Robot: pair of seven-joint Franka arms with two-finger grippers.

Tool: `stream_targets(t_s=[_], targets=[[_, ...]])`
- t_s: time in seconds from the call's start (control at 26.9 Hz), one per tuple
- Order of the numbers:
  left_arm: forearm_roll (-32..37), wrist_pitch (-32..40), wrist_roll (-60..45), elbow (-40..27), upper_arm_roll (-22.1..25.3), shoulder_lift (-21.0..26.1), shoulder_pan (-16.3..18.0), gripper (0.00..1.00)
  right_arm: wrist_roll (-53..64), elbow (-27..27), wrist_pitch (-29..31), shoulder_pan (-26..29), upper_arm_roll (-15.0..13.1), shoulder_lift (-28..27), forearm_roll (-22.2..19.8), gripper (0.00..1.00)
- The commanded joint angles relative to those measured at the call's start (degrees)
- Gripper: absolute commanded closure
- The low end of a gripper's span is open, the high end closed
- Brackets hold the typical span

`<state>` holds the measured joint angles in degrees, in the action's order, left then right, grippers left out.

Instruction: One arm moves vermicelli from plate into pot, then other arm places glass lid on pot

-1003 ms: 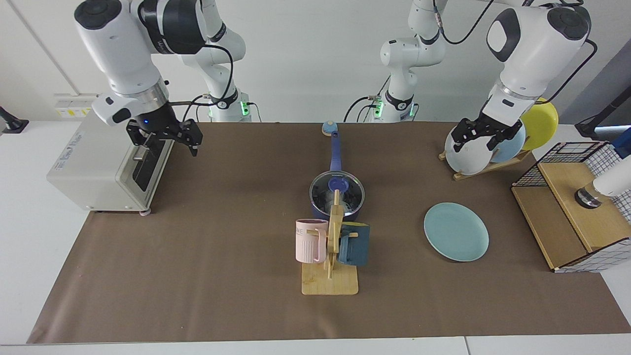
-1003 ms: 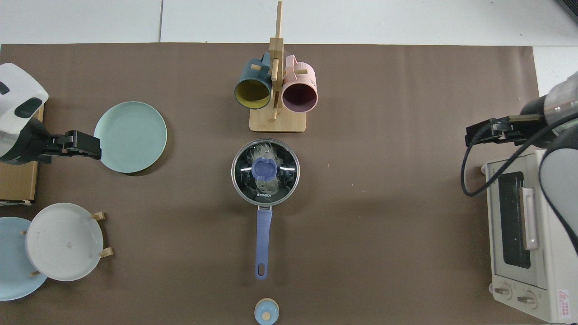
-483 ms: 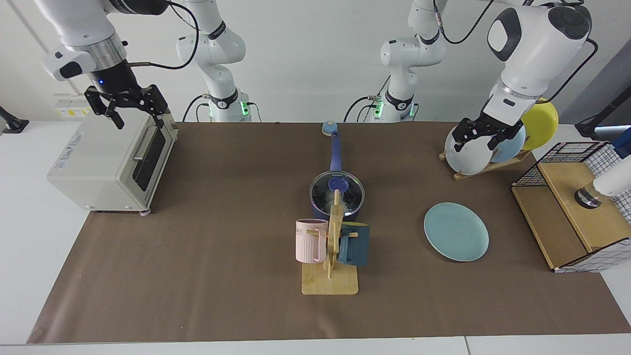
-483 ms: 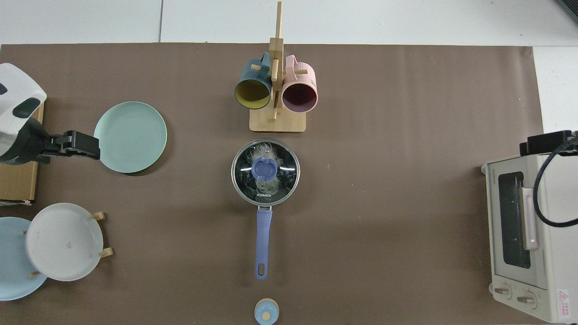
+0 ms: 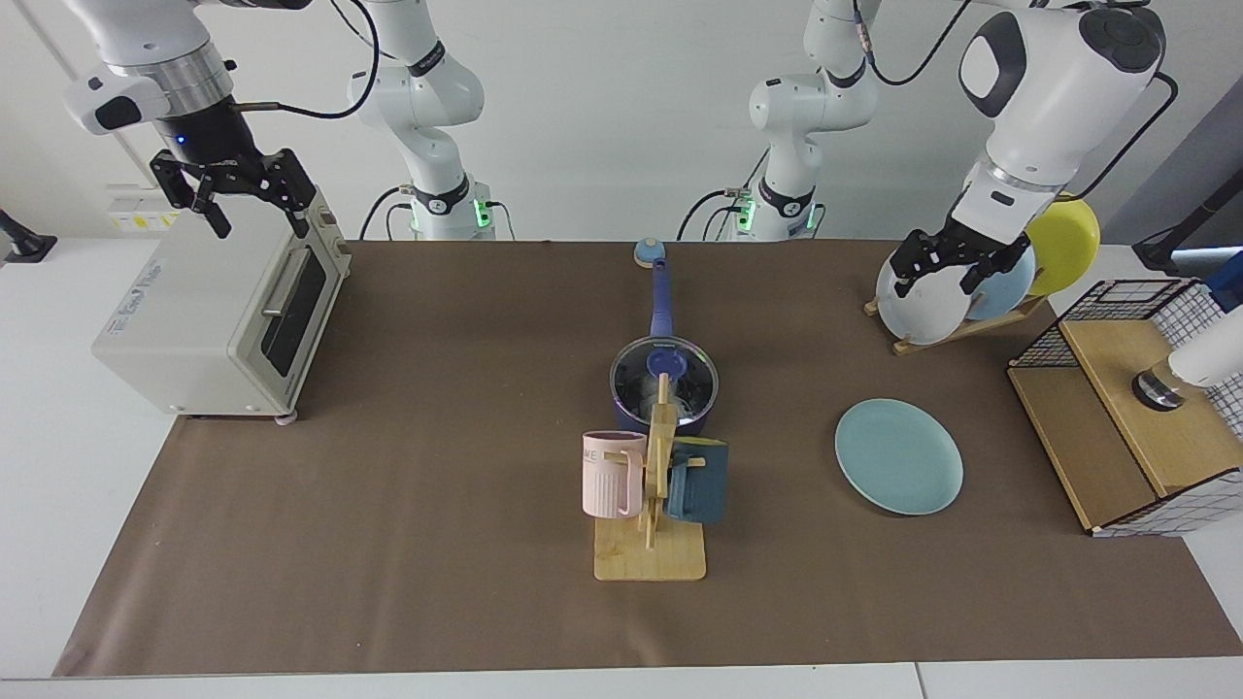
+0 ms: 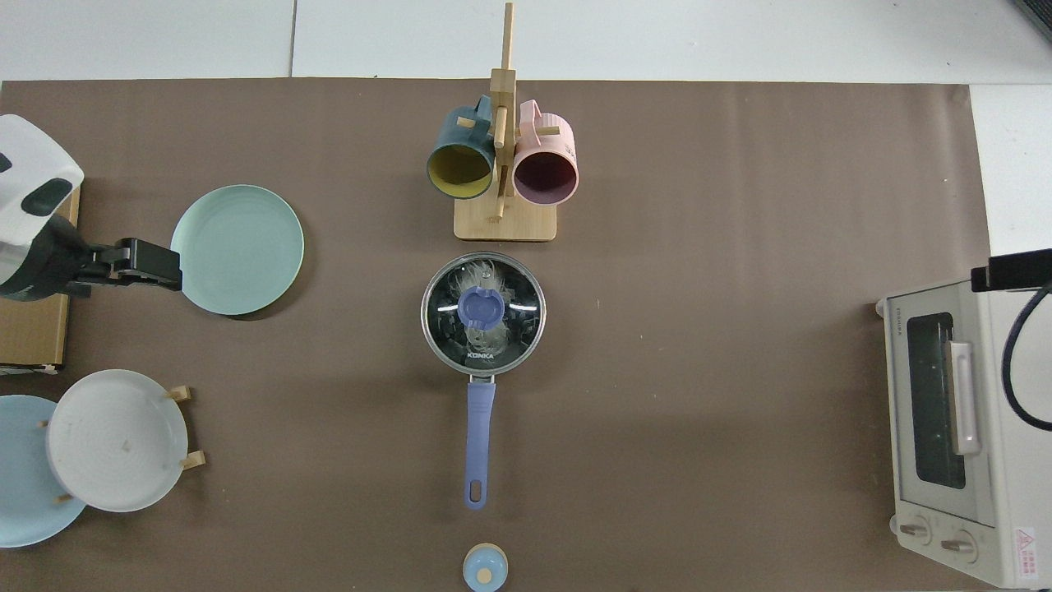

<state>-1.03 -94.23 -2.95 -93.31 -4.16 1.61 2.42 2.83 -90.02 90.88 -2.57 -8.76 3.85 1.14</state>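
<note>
On the brown-papered table [image 5: 388,544] we see the glass lid [image 6: 483,312] seated on the mid-table pot [image 5: 636,413] over the vermicelli [image 6: 486,335], the teal plate [image 5: 899,456] bare, and since a second ago the right gripper [image 5: 233,189] has lifted, empty and spread, over the toaster oven [image 5: 209,311] at the table's end while the left gripper [image 5: 947,264] waits spread by the plate rack [image 5: 957,325], so the task looks done.

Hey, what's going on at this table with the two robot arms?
Nothing is being handled right now. The vermicelli sits inside the pot, and the glass lid is on top. The teal plate is bare. The right gripper hangs open above the toaster oven; the left gripper hangs open by the plate rack. Both jobs look done.
</note>
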Motion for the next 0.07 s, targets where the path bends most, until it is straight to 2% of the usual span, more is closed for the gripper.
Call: stream_targets(t_s=[0.0, 0.04], targets=[[0.06, -0.34, 0.49, -1.26, 0.38, -1.35, -0.14, 0.00, -2.12, -1.39, 0.70, 1.16, 0.76, 0.89, -0.61, 0.00], [0.06, -0.34, 0.58, -1.26, 0.38, -1.35, -0.05, 0.00, -2.65, -1.39, 0.70, 1.16, 0.76, 0.89, -0.61, 0.00]])
